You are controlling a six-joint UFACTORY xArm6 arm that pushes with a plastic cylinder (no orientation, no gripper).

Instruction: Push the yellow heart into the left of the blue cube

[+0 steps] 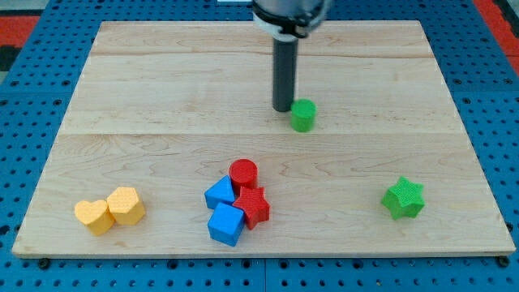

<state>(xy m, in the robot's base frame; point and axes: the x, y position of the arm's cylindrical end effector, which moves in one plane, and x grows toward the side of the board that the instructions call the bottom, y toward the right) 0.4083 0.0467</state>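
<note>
Tip (283,109) holds nothing beside green cylinder (303,115); yellow heart (94,216) far off.

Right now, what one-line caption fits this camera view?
My tip beside the green cylinder, far from the yellow heart and blue cube.

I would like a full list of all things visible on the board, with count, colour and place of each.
yellow heart: 1, yellow, bottom left
yellow block: 1, yellow, touching the heart's right
blue cube: 1, blue, bottom centre
blue block: 1, blue, just above the cube
red cylinder: 1, red, top of cluster
red star: 1, red, right of the cube
green cylinder: 1, green, upper centre
green star: 1, green, lower right
board: 1, light wood
my tip: 1, dark, just left of the green cylinder
</note>
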